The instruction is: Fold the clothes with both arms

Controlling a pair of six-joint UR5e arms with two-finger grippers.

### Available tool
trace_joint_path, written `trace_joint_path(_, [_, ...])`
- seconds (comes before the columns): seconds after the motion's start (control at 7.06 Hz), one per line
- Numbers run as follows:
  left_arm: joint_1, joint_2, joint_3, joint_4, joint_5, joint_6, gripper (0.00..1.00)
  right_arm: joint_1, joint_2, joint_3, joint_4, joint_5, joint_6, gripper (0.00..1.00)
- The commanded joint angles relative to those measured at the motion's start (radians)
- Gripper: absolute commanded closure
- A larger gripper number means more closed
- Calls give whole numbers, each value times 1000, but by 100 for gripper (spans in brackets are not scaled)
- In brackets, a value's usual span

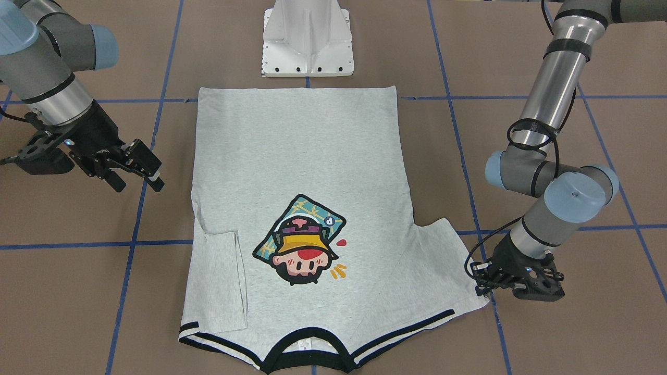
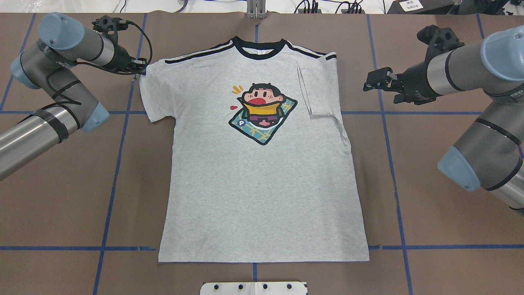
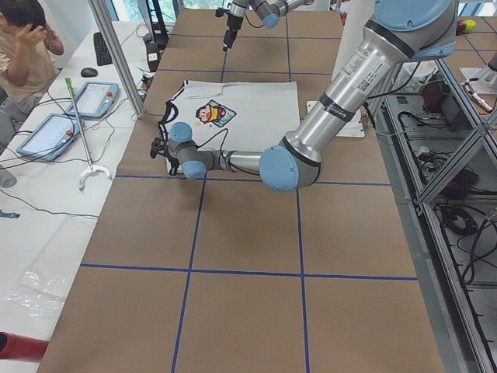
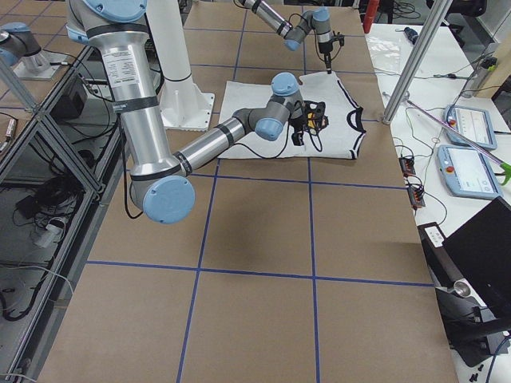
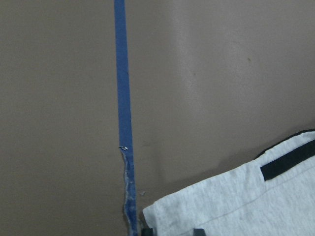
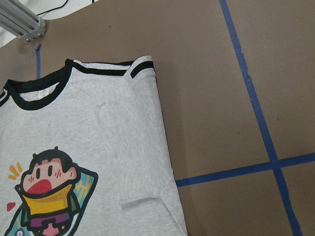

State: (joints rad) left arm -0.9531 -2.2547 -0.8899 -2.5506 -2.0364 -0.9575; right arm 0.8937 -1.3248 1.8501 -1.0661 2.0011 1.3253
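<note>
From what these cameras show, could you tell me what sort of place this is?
Probably a robotics lab workcell: a table papered brown and marked with a blue tape grid, a white robot pedestal bolted on it, and an operator beside teach pendants.

Blue tape lines [image 2: 116,164] cross a brown table [image 2: 421,213] bearing a white pedestal [image 1: 307,41].

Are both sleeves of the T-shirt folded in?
No, only the sleeve on the robot's right lies folded onto the T-shirt; the other sleeve is spread out flat.
</note>
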Motion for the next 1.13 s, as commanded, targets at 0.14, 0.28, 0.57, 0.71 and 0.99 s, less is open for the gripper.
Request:
trace_joint_path(0.14, [8,-11,-170,10,-2,-139,100,-1,-10,12,2,-33,8,1])
trace_joint_path(0.28, [45,-28,-205,15,7,-200,100,-1,-11,20,2,-33,11,1])
trace_joint_path(0.57, [161,-103,-175,30,185,-263,100,-1,-17,15,2,-33,5,1])
trace_joint_path(0.71, [177,-161,-97,33,232,-264,100,-4,-17,5,2,-33,-1,1])
trace_joint_path(0.99, [178,-190,-14,27,304,-256,86,-6,-14,3,0,-33,-1,1])
